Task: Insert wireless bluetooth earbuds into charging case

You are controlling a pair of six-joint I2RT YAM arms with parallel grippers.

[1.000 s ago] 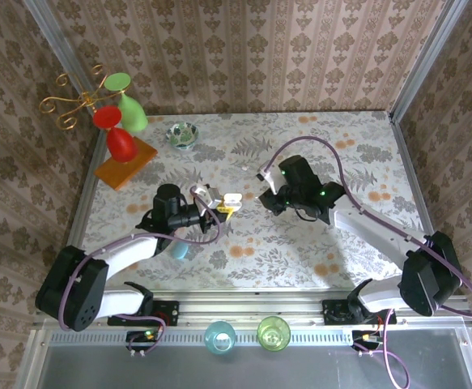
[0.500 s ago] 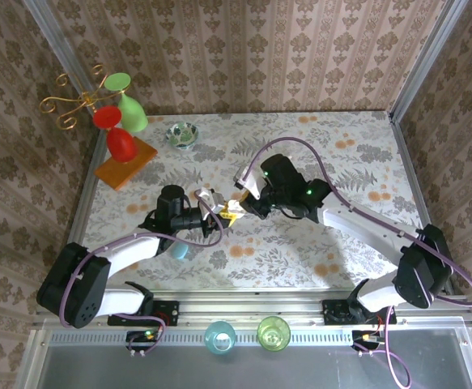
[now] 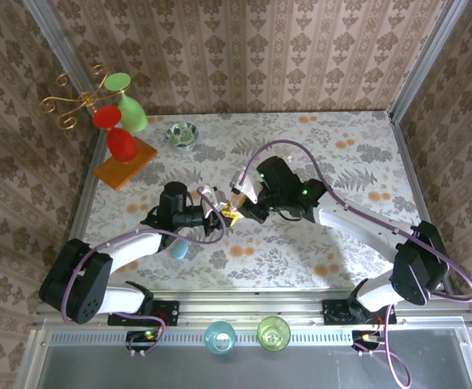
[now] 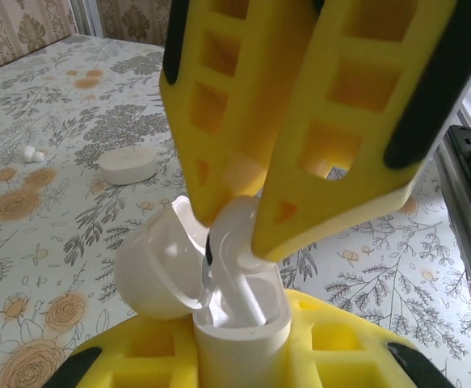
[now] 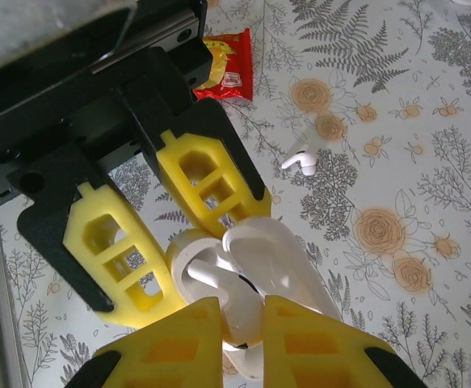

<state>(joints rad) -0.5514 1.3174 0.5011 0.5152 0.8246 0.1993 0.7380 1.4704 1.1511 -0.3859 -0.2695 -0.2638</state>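
My left gripper [image 4: 241,360] is shut on the white charging case [image 4: 239,331], which it holds upright with its lid [image 4: 156,273] hinged open to one side. From above, my right gripper [image 5: 243,327] is shut on a white earbud [image 5: 245,311]; the stem of this earbud [image 4: 237,242] reaches down into the case's open mouth. From overhead, both grippers meet at mid-table, left gripper [image 3: 218,211] against right gripper [image 3: 237,203]. A second earbud [image 5: 300,160] lies loose on the tablecloth beyond the case.
A closed white case [image 4: 128,164] and tiny white pieces [image 4: 33,153] lie on the floral cloth. A red snack packet [image 5: 227,65] lies farther off. A green glass bowl [image 3: 182,134] and a stand with red and green glasses [image 3: 116,121] stand at the back left.
My right gripper has swung left from mid-table to the case held by my left gripper, bringing the earbud down into its opening. The left arm has hardly moved.
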